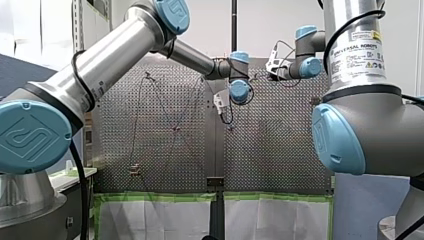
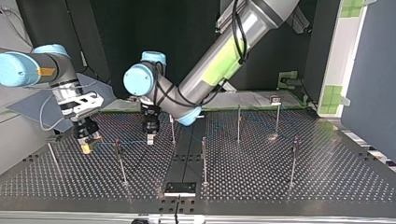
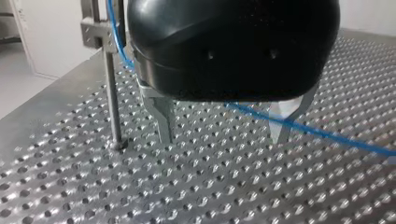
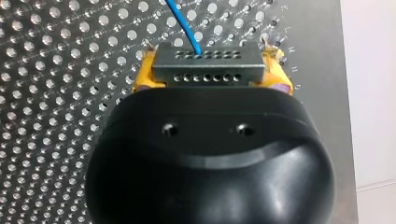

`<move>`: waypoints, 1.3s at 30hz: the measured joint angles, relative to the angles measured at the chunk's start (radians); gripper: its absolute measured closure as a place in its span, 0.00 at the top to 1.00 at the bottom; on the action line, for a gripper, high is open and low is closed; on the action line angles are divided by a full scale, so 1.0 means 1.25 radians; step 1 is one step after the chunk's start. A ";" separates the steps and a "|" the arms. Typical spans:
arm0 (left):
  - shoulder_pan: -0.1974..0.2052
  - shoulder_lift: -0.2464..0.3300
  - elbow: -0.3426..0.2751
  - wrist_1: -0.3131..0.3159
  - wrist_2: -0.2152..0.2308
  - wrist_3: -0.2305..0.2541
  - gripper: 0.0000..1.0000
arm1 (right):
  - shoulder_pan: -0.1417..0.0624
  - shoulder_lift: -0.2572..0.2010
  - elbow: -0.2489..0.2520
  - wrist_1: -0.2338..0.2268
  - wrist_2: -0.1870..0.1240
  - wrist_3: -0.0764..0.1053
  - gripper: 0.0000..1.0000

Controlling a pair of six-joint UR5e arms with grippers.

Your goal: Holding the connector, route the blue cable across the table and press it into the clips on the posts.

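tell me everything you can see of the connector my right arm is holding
The connector is a dark grey, metal-looking rectangular block with rows of small round holes on both visible faces. It sits level, clamped at its two ends between the yellow pads of my right pincer, with the perforated table behind it. The blue cable leaves its far face near the middle. Nothing else is seen touching it.
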 joint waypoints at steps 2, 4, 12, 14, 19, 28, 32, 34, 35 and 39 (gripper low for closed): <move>-0.005 0.006 -0.004 -0.012 -0.002 -0.007 1.00 | 0.000 0.000 0.000 0.000 0.000 0.000 0.00; -0.010 0.016 -0.012 -0.019 -0.008 -0.013 1.00 | 0.000 0.000 0.000 0.000 0.000 0.000 0.00; -0.030 0.070 -0.064 0.019 -0.007 -0.028 1.00 | 0.000 0.000 0.000 0.000 0.000 0.000 0.00; -0.035 0.083 -0.077 0.021 0.001 -0.034 1.00 | 0.000 0.000 0.000 0.000 0.000 0.000 0.00; -0.065 0.125 -0.119 -0.005 0.004 -0.047 1.00 | 0.000 0.000 0.000 0.000 0.000 0.000 0.00; -0.127 0.195 -0.189 0.021 -0.039 -0.067 1.00 | 0.000 0.000 0.000 0.000 0.000 0.000 0.00; -0.133 0.221 -0.215 0.047 -0.043 -0.069 1.00 | 0.000 0.000 0.000 0.000 0.000 0.000 0.00; -0.130 0.234 -0.228 0.060 -0.042 -0.076 1.00 | 0.000 0.000 0.000 0.000 0.000 0.000 0.00; -0.128 0.240 -0.234 0.066 -0.042 -0.079 1.00 | 0.000 0.000 0.000 0.000 0.000 0.000 0.00; -0.121 0.267 -0.261 0.092 -0.044 -0.096 1.00 | 0.000 0.000 0.000 0.000 0.000 0.000 0.00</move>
